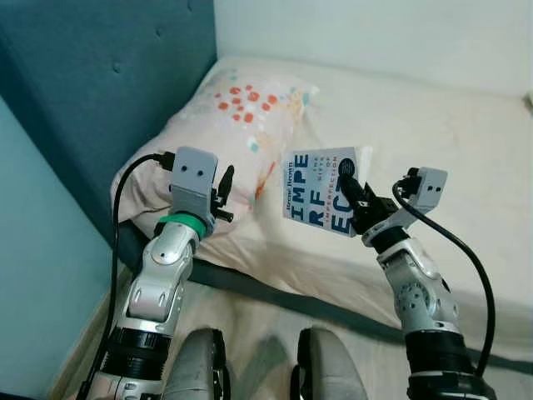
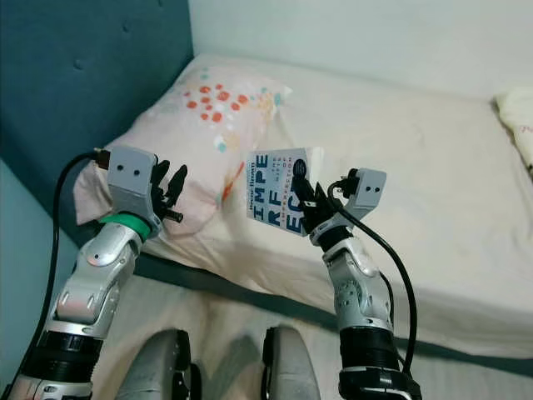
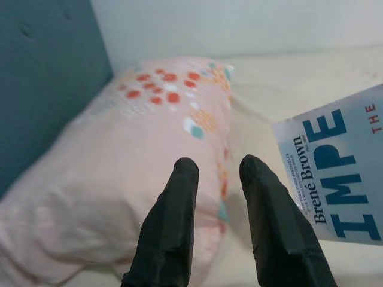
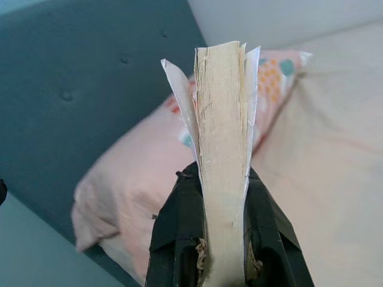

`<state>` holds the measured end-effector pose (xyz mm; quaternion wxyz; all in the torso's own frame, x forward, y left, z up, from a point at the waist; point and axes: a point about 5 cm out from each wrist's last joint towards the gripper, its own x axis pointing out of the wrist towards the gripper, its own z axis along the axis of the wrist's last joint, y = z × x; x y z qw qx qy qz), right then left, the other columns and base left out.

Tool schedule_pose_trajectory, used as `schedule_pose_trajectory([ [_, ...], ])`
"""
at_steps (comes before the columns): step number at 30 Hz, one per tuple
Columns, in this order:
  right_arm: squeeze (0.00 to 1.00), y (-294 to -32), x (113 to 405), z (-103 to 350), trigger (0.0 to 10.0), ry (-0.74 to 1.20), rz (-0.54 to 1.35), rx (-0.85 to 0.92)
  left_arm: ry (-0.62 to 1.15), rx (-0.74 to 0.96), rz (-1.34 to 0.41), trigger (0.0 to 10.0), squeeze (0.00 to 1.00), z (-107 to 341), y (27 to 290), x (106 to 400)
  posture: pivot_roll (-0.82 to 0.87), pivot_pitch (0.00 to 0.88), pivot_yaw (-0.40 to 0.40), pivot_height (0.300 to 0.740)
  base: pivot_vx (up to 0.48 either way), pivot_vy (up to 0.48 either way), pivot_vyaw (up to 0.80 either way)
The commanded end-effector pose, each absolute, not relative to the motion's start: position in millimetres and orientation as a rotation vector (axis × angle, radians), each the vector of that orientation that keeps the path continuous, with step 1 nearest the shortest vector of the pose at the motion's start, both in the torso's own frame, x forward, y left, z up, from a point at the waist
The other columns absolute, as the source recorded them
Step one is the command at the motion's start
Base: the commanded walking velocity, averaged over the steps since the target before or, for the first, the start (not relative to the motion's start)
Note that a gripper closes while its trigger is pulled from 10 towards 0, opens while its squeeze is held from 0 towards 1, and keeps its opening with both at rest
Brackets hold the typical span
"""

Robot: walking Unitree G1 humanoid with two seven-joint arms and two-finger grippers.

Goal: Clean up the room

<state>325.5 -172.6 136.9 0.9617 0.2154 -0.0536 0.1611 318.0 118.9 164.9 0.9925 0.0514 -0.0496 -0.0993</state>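
Right end effector (image 1: 354, 202) clamps a paperback book (image 1: 320, 191) between its two black fingers (image 4: 173, 230), gripping it by the lower edge so the pale page block and slightly splayed covers stand up from the grip. Its blue-and-white cover faces the head camera, showing large letters and the author's name Brené Brown. It hangs in the air above the bed (image 1: 466, 142), just beside the pillow's near corner and clear of the sheet.

Left end effector (image 1: 223, 196) is raised over the near edge of the pink pillow (image 1: 241, 125), its fingers (image 3: 170, 221) a narrow gap apart with nothing between them. That pillow, printed with orange and teal spots, lies at the head of the bed against the dark teal padded headboard (image 1: 100, 92). Cream sheets cover the mattress, and a pale wall (image 1: 375, 33) runs behind it.
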Motion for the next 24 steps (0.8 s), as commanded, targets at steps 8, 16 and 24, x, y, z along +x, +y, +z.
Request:
schedule_pose_trajectory([
  [8, 0.00, -168, 330, 147, 10.0, -0.141, 0.407, 0.423, -0.086, 0.111, -0.206, 10.0, 0.00, 163, 118, 314, -0.03, 0.030, 0.029, 0.550, 0.000, 0.000, 0.00],
  [16, 0.00, -168, 336, 153, 10.0, -0.119, 0.511, 0.443, -0.083, 0.113, -0.203, 10.0, 0.00, 163, 119, 313, -0.02, 0.052, 0.031, 0.520, 0.000, 0.000, 0.00],
  [24, 0.00, -167, 345, 164, 10.0, -0.099, 0.695, 0.623, -0.074, 0.124, -0.200, 10.0, 0.00, 163, 122, 308, 0.01, 0.077, 0.030, 0.505, 0.000, 0.000, 0.00],
])
